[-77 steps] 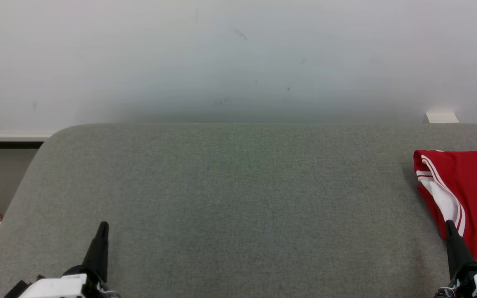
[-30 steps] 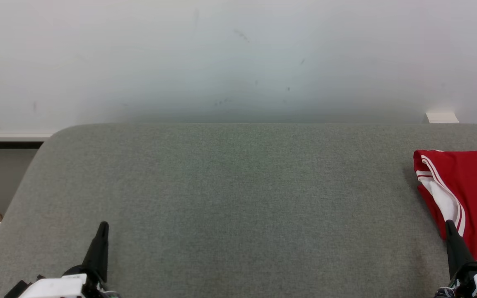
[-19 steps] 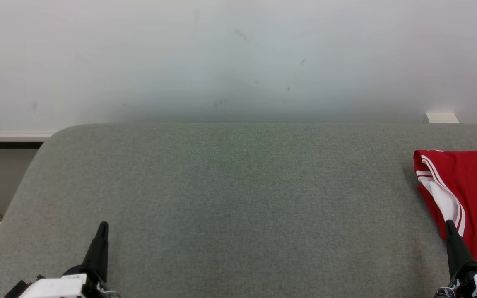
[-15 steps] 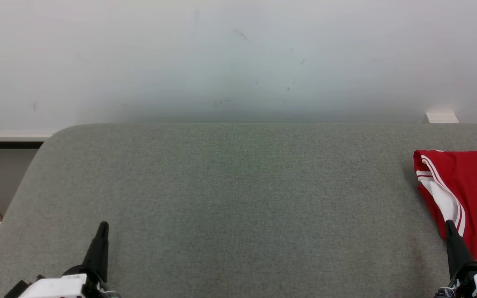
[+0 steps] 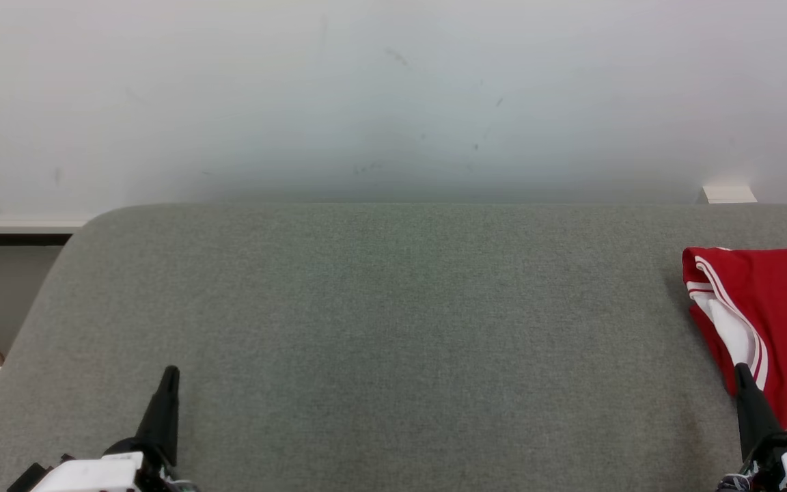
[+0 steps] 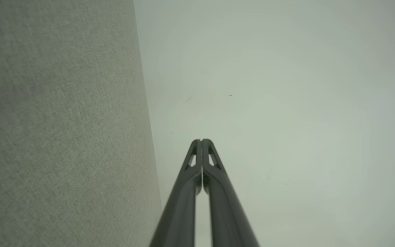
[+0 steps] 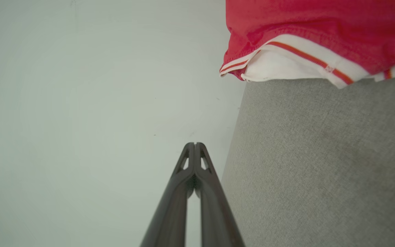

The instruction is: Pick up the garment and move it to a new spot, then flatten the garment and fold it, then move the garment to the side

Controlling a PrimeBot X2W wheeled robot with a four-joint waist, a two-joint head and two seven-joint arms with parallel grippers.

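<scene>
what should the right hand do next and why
Probably open the right hand and ease it forward to the garment: it is shut on nothing, and the garment lies just ahead on the grey surface, ungripped.

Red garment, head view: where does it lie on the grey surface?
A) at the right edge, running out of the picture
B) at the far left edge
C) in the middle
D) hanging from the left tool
A: the red garment lies at the right edge of the grey padded surface, cut off by the picture's border, near the tip of the right tool.
</scene>
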